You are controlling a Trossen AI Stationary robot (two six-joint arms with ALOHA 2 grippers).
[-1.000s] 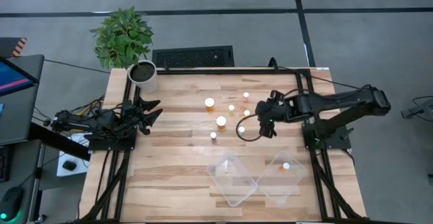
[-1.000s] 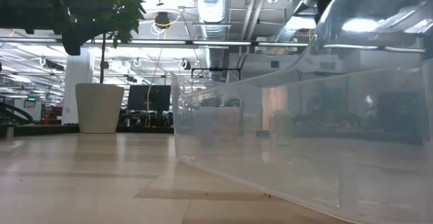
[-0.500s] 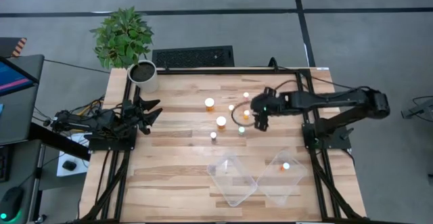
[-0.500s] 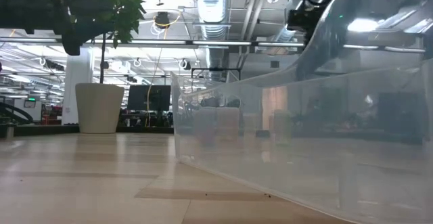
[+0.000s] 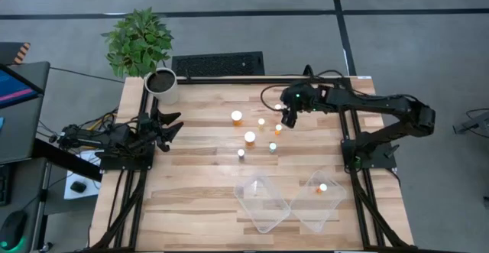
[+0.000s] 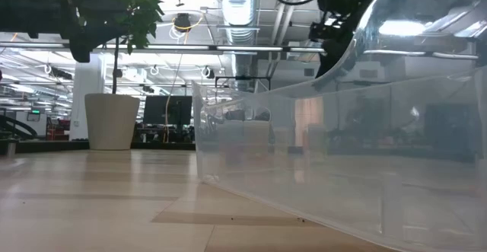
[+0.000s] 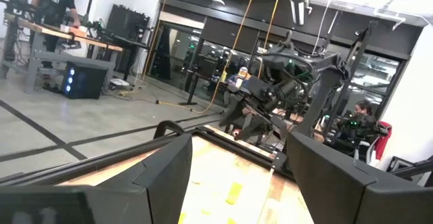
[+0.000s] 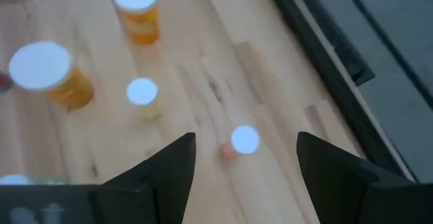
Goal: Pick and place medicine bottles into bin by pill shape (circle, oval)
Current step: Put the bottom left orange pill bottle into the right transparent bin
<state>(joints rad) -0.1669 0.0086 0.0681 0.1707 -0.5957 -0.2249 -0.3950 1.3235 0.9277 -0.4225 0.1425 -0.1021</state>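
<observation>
right gripper point(image 5: 287, 115), fingers spread wide, hovers over white-capped medicine bottles point(image 5: 250, 137) at upper centre of the table point(image 5: 191, 192); wrist and high views reveal orange bodies point(image 8: 139, 29).

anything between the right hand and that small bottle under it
Nothing visible. The right hand hovers open over the small bottle, with only bare table around it. The nearest other bottle stands off to one side, clear of the fingers.
</observation>
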